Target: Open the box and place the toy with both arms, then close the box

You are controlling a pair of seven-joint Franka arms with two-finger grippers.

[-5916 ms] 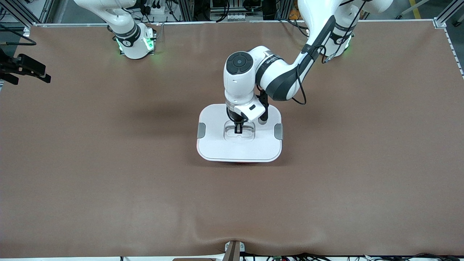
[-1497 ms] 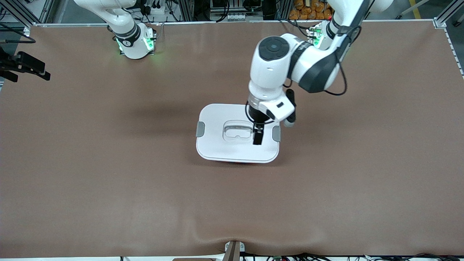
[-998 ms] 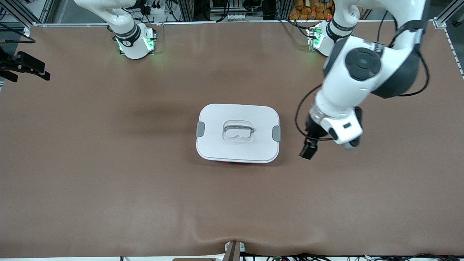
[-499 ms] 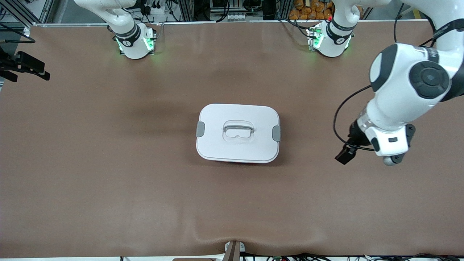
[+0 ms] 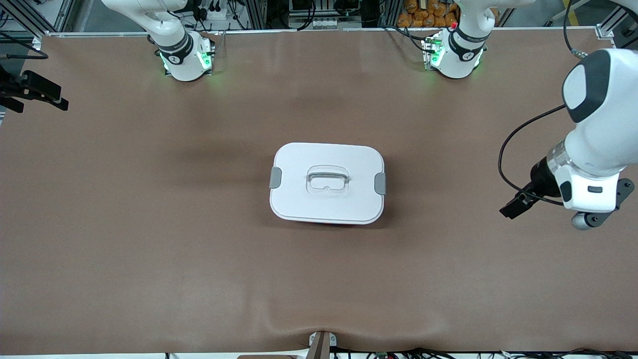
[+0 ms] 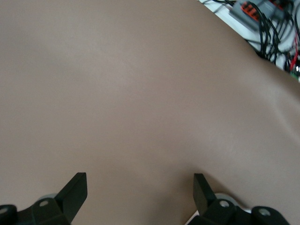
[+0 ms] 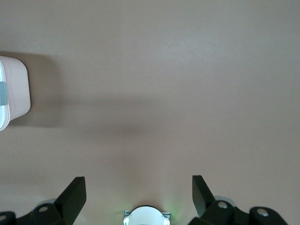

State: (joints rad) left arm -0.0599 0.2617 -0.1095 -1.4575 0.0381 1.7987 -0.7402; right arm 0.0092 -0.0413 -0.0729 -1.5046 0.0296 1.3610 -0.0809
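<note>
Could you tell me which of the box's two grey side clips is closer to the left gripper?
The clip toward the left arm's end; the left gripper hangs over bare table there, jaws open.

brown table mat (image 5: 149, 224), aluminium framing (image 5: 610, 22)

A brown mat (image 5: 149, 249) covered the table across most of the frame. Tangled cables (image 5: 309, 12) ran along the top edge. A black device (image 5: 32, 89) stuck in at the upper left. A small bracket (image 5: 321, 344) sat at the bottom center.
</note>
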